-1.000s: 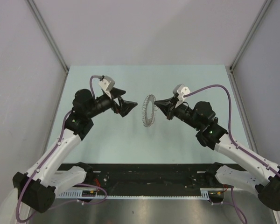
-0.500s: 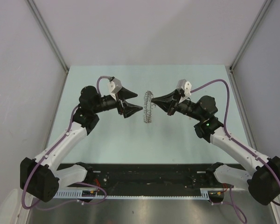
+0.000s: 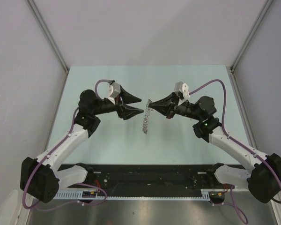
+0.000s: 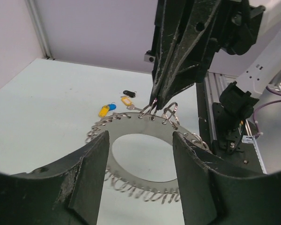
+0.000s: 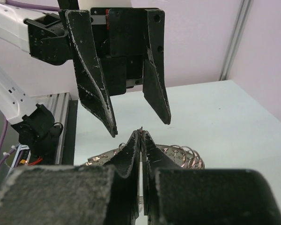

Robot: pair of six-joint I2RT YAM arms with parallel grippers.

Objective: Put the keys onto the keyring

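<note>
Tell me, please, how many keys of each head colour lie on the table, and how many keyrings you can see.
Yellow or orange keys: 2
Blue key: 1
Black key: 1
Keyring: 1
Total: 5 things, 4 keys and 1 ring; the keys are small in the left wrist view.

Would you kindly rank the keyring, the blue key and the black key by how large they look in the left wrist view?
1. keyring, by far.
2. blue key and black key: tiny, about alike, and farther from the camera, so I won't rank them.
</note>
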